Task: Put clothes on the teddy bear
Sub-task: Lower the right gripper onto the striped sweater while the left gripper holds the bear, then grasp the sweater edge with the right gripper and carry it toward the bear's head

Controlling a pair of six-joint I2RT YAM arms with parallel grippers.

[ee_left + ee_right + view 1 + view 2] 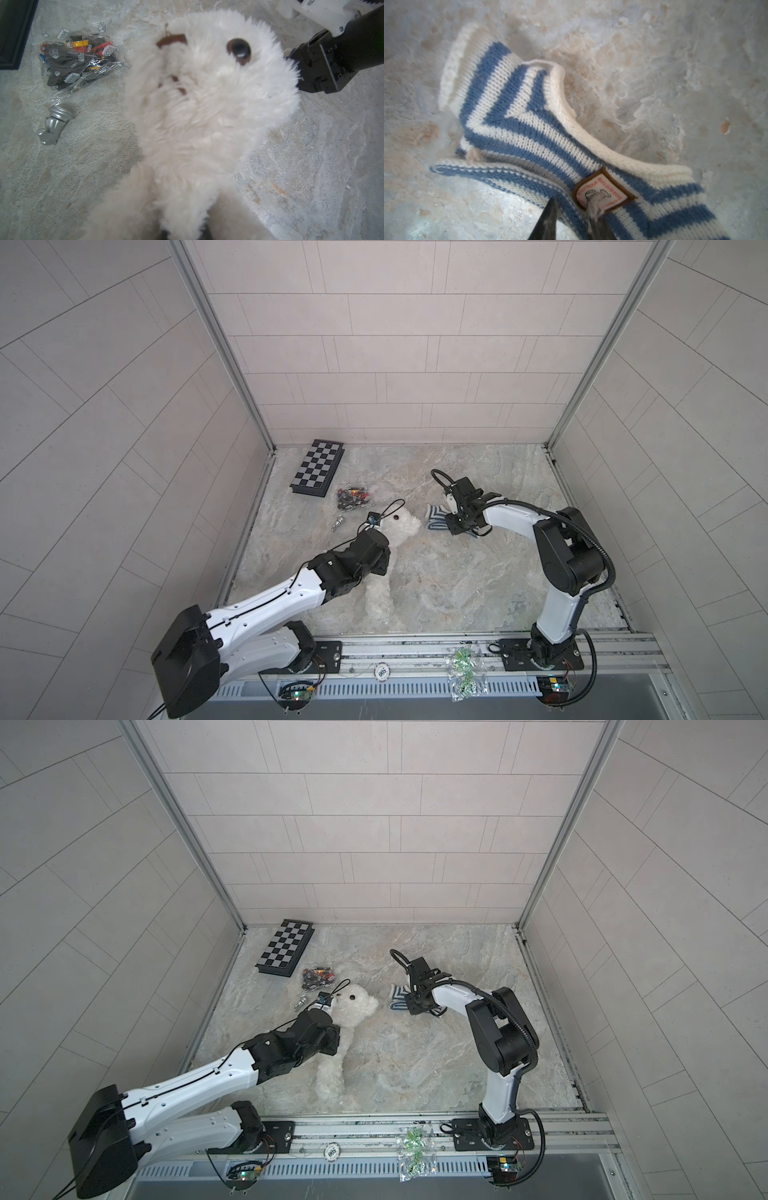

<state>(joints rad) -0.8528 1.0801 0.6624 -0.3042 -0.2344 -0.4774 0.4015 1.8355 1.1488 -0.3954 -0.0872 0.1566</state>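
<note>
The fluffy white teddy bear (380, 597) (357, 1006) lies on its back on the marble floor, head toward the far wall. In the left wrist view its head takes up the middle of the frame. My left gripper (380, 564) (182, 234) is shut on the fur of its upper body, and the fur hides the fingertips. A blue-and-white striped shirt (434, 514) (519, 124) lies crumpled to the right of the bear's head. My right gripper (455, 526) (571, 220) is down on it, its fingers pinching the hem beside the brown-edged badge (602, 195).
A folded chessboard (318, 468) lies at the back left. A clear bag of toy bricks (353, 497) (76, 62) and a silver piece (338, 524) (54, 124) sit left of the bear's head. A bag of green parts (463, 672) rests on the front rail. Walls enclose three sides.
</note>
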